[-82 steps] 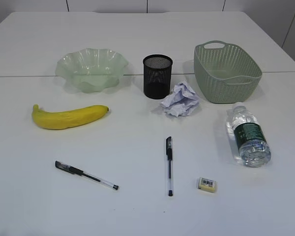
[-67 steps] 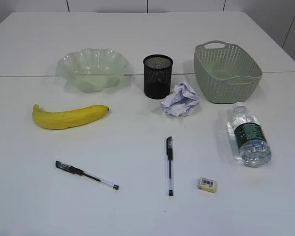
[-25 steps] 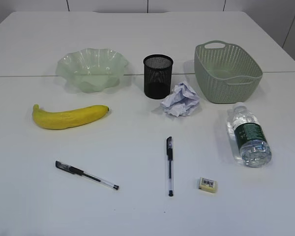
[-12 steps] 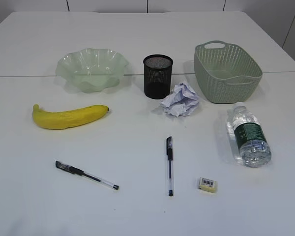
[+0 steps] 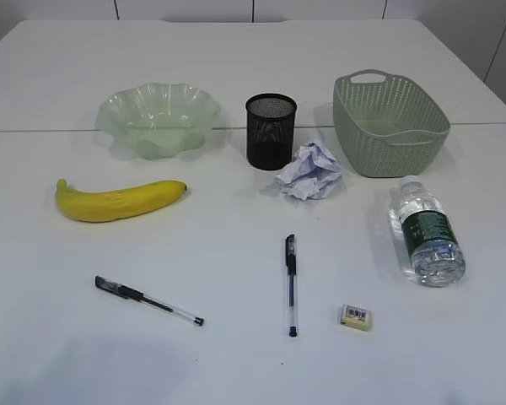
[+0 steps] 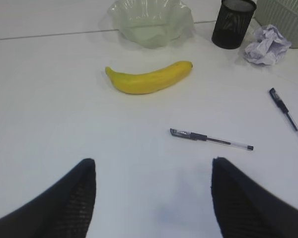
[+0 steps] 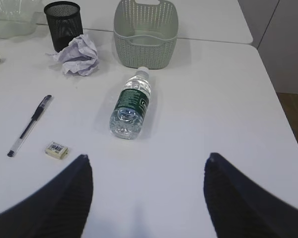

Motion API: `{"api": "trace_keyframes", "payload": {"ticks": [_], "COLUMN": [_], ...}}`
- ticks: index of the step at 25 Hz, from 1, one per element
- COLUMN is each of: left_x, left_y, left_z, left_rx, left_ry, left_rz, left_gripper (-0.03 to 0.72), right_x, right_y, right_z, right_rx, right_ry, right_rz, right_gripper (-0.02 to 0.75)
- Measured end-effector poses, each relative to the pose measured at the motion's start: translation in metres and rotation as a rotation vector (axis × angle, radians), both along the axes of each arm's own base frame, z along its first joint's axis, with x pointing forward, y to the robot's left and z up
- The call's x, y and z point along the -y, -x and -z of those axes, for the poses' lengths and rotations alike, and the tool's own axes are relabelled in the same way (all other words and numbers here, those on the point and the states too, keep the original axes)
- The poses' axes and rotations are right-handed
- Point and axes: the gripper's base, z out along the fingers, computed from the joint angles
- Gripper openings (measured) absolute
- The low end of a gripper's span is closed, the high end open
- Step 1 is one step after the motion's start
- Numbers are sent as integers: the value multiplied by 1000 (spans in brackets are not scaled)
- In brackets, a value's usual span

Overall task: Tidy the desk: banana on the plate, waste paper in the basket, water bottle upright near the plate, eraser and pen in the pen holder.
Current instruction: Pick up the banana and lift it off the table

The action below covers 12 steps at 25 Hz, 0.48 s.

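Observation:
A yellow banana lies left of centre, in front of the pale green wavy plate. The black mesh pen holder stands mid-table, with crumpled waste paper beside it and the green basket to its right. The water bottle lies on its side. Two pens and the eraser lie near the front. My left gripper hangs open over bare table, short of a pen. The right gripper hangs open, short of the bottle. Neither gripper shows in the exterior view.
A seam between two white tabletops runs behind the plate and basket. The table's right edge drops off beside the bottle, with brown floor beyond. A faint shadow lies on the near left of the table.
A faint shadow has spread over the near left of the table in the exterior view. None of the objects has moved.

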Motion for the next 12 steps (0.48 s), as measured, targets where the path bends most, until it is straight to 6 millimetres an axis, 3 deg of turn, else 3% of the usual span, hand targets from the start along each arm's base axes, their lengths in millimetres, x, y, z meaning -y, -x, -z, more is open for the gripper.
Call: {"api": "trace_keyframes", "payload": {"ticks": [12], "left_x": [10], "left_y": [-68], "left_z": [-30], "left_rx": [-126], "left_ry": [-39], "left_rz": [9], "left_gripper": [508], "right_x": [0], "right_y": [-31], "right_z": [-8], "right_rx": [-5], "right_ry": [-1], "right_rz": [1], "right_gripper": [519]}}
